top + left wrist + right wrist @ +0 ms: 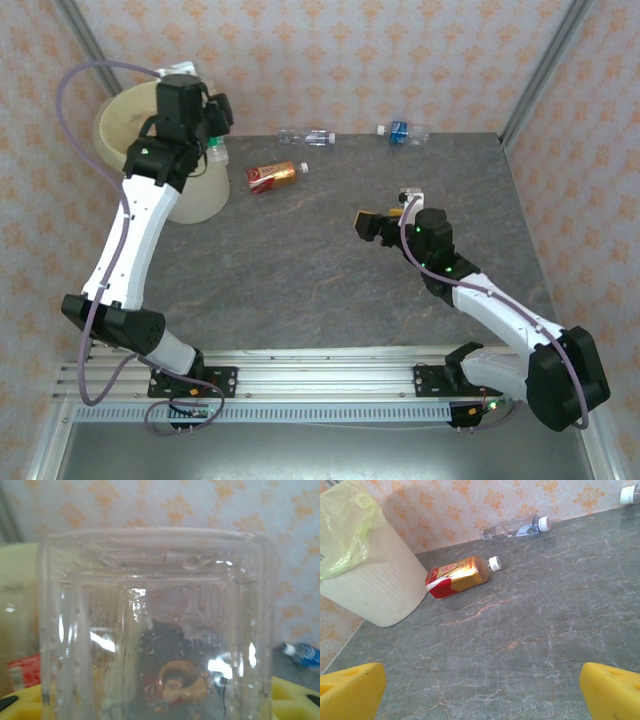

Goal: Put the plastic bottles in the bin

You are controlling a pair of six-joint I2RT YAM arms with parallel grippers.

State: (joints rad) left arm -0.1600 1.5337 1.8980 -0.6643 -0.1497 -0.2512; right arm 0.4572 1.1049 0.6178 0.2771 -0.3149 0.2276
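My left pincer (205, 140) is clamped on a clear bottle (160, 630). In the left wrist view the bottle stands close against the lens, with my yellow fingers (295, 697) showing at the bottom corners on either side of it. From above, that arm is stretched out to the far left corner of the worktop (330, 280). The pincer hangs at the right side of the bin (120, 105), about over its rim. I cannot tell whether the bottle is fully above the opening.

My right pincer (482, 685) is spread wide and holds nothing; there is bare worktop between its two yellow tips. It sits near the middle of the worktop and faces the bin.

Three bottles lie on their sides on the worktop. The red-label bottle (460, 575) has amber liquid and a white cap, and it lies just beside the bin's wall with its cap pointing away. The far bottle (517, 528), clear with a white cap, lies along the back wall. The blue-label bottle (403, 130) lies further right along that same edge, well apart from the bin.

The bin's yellowish liner (347, 525) is folded over the rim.
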